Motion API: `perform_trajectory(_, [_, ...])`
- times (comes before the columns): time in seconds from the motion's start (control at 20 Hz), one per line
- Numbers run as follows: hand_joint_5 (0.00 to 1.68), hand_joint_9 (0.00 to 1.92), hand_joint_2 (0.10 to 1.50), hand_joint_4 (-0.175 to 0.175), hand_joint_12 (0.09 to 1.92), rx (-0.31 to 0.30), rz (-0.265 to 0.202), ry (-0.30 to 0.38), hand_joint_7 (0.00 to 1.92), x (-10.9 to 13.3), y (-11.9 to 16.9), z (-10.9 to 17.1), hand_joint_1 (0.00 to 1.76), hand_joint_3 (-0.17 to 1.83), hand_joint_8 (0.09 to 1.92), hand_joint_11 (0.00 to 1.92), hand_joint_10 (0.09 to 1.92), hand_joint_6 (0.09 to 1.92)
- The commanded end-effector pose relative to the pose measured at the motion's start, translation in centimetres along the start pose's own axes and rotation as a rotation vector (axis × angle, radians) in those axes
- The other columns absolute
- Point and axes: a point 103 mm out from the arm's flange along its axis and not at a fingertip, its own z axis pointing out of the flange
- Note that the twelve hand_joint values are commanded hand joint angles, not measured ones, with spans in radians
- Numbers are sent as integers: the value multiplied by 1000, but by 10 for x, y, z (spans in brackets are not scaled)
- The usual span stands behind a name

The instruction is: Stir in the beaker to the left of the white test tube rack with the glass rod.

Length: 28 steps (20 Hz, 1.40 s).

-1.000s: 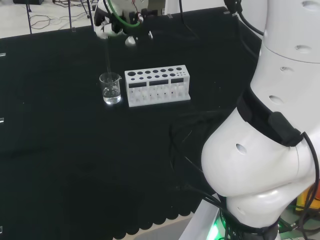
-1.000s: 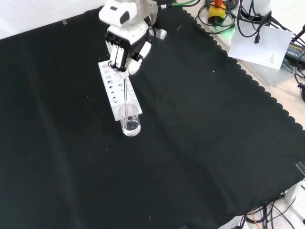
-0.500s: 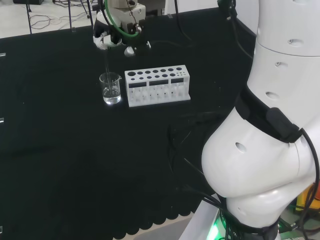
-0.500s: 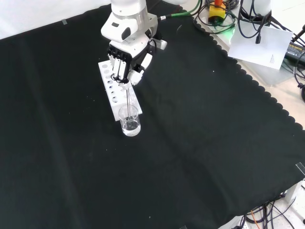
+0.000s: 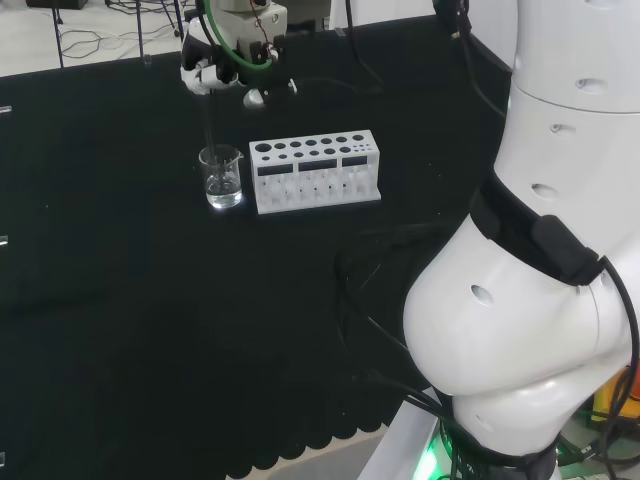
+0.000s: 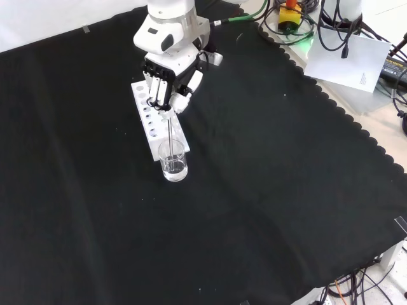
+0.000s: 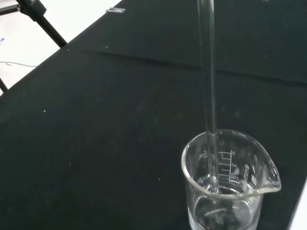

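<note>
Hand (image 6: 166, 81) closed around glass rod (image 7: 207, 86), lower end dipped in beaker (image 6: 173, 160) of clear liquid, beside white test tube rack (image 5: 316, 171).

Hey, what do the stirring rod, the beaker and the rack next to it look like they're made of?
Rod: clear and glossy, likely glass; the cloth shows through it.
Beaker: clear, with a pour lip and printed scale; glass or clear plastic, hard to tell which.
Rack: opaque matte white with round holes, probably moulded plastic.
</note>
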Motion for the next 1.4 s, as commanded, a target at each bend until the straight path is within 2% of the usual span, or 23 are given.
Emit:
perform_trajectory(0.05, [1084,1521,1179,-175,917,-4,-6,2,1014,-8,3,0,1288,-174,1294,1606,1161,558])
perform_trajectory(0.25, [1084,1521,1179,-175,917,-11,17,-5,1013,-20,-7,-1,1288,-173,1295,1606,1161,559])
perform_trajectory(0.4, [1083,1520,1179,-175,917,-11,24,-19,1013,-20,-16,-1,1288,-173,1296,1606,1161,559])
perform_trajectory(0.5, [1083,1520,1179,-175,918,-16,35,-19,1013,-17,-22,-4,1288,-173,1296,1606,1161,560])
perform_trajectory(0.7, [1083,1520,1179,-175,918,-11,9,-28,1013,1,-26,-1,1288,-172,1296,1606,1161,560])
perform_trajectory(1.0, [1083,1520,1178,-175,918,0,-6,-18,1012,11,-19,8,1288,-171,1297,1604,1161,560])
perform_trajectory(1.4, [1083,1519,1178,-175,919,7,-21,-11,1013,-3,8,15,1288,-171,1295,1602,1162,561])
